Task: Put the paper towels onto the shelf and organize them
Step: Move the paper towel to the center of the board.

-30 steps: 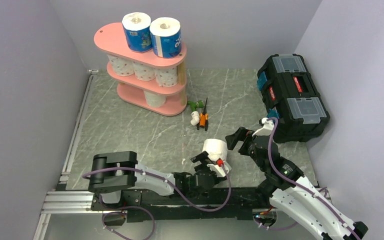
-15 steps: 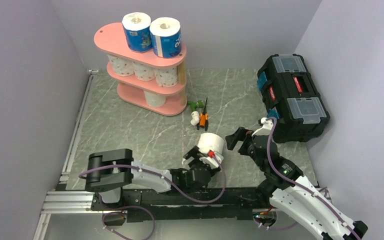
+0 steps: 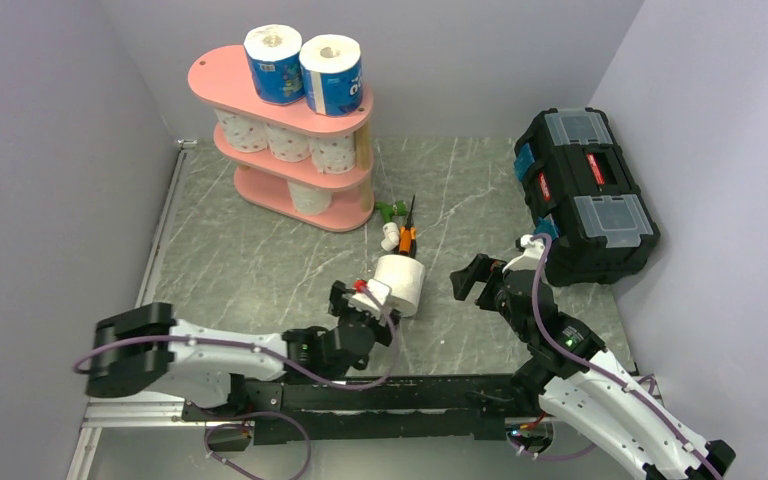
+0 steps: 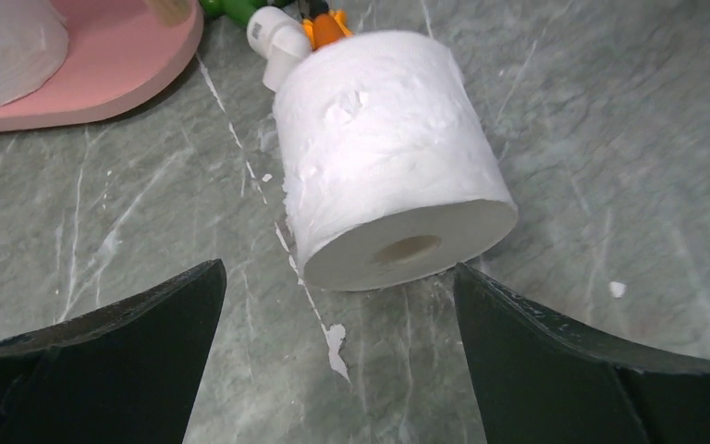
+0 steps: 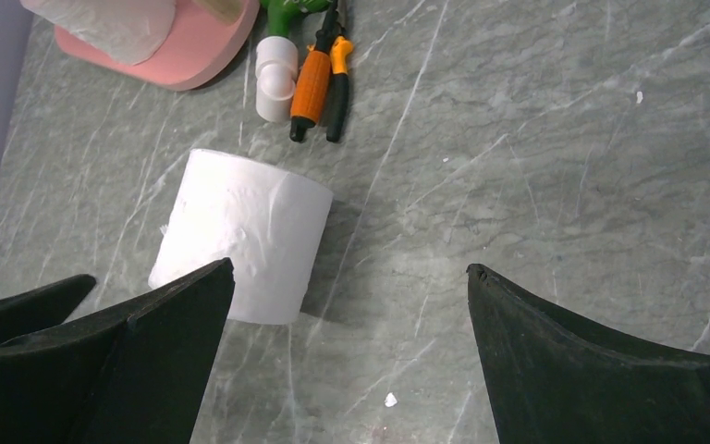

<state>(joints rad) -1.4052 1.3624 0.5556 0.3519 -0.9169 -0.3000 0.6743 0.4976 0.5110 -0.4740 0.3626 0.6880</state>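
Jaws of the left gripper (image 4: 337, 296) are standing spread, empty, before the roll (image 4: 384, 176) lying on the surface (image 4: 610, 139); best is moving forward around its sides, then closing gently

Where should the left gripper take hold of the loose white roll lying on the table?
Across its curved outer wall, about mid-length. The roll lies on its side with its hollow core facing the left gripper, whose jaws stand open. It should probably slide in low from that core end and close on the flanks.
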